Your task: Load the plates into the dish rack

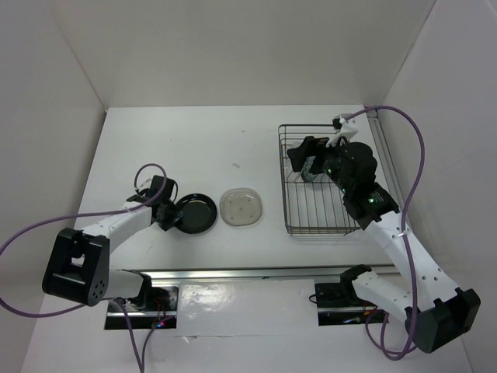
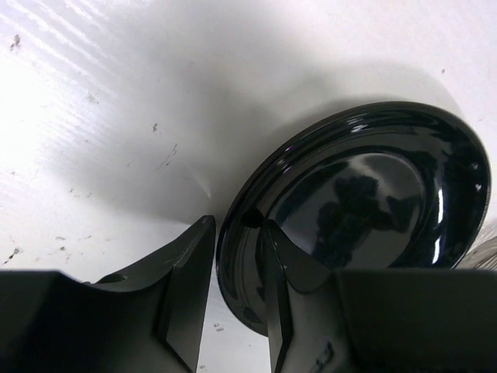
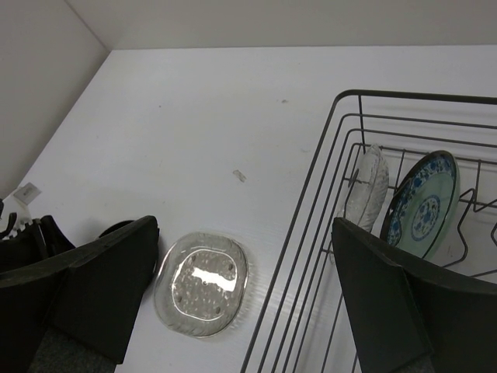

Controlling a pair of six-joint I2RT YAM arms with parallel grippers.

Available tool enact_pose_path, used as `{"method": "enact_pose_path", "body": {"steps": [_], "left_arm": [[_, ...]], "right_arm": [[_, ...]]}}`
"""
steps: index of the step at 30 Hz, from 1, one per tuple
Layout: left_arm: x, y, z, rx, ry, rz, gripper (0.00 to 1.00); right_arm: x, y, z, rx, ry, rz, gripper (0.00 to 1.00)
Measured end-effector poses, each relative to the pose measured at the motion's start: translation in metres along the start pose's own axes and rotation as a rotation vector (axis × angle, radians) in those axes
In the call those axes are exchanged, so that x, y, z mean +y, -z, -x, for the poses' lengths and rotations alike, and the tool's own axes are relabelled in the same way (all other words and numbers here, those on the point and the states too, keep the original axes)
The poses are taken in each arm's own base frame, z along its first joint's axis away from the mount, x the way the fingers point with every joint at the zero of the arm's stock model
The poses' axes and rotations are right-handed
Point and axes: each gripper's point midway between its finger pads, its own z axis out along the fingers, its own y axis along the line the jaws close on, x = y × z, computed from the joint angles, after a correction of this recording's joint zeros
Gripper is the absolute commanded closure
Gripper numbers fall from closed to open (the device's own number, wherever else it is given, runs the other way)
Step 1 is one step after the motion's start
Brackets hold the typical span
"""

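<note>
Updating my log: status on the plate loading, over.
Left fingers straddling rim of black plate, slight gap showing. Right fingers open above dish rack. Blue-patterned plate, beige plate racked; clear plate on table. Nothing blocking.

Seemingly four plates [image 1: 194, 212], one dish rack [image 1: 311, 206].

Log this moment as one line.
left gripper: astride black plate rim | right gripper: open, above dish rack | racked: beige plate, blue-patterned plate | on table: clear plate

Two plates racked, two on the table.
The glossy black plate [image 1: 194, 213] lies at nine o'clock of the clear glass plate [image 1: 241, 207]. At three o'clock, the dark wire dish rack [image 3: 419, 95] holds the pale beige plate [image 3: 366, 186] and blue-patterned plate [image 3: 423, 206] on edge.
</note>
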Motion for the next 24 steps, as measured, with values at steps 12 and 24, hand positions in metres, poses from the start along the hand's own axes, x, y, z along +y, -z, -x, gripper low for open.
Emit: {"method": "enact_pose_path", "body": {"steps": [12,24], "left_arm": [[-0.010,-0.003,0.004,-0.013,0.012,-0.034,1.00],[-0.015,0.060,0.043,-0.219,-0.038,-0.157,1.00]], "right_arm": [[0.001,0.002,0.002,-0.008,0.000,0.003,0.01],[0.009,-0.004,-0.008,0.028,-0.004,0.054,0.01]]}}
